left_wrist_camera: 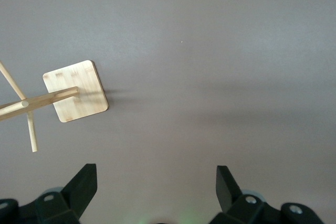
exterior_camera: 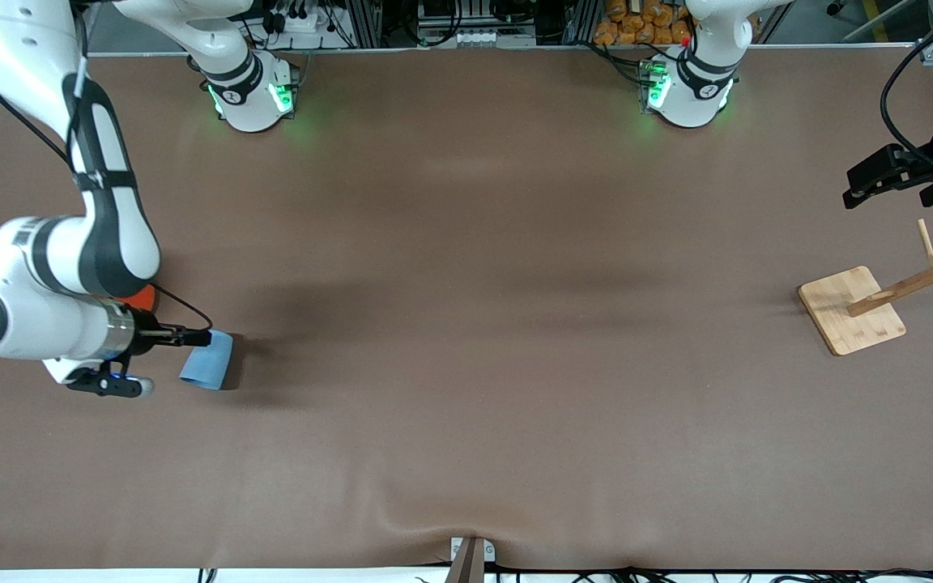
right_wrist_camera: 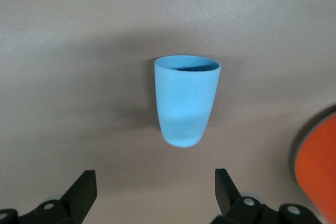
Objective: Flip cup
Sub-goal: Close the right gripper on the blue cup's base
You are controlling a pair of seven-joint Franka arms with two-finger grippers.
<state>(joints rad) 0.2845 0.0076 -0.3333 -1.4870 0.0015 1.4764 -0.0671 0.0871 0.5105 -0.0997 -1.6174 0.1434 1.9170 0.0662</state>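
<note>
Right gripper [right_wrist_camera: 152,195], jaws apart, lines up beside the light-blue cup [right_wrist_camera: 185,100] to grab it; left gripper [left_wrist_camera: 156,190] waits, jaws apart, over the table.

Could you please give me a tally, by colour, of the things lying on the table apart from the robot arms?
Light blue: 1, the cup
Orange: 1, a round orange object, mostly hidden by the right arm
Pale wood: 1, a wooden peg stand at the left arm's end
Total: 3
</note>
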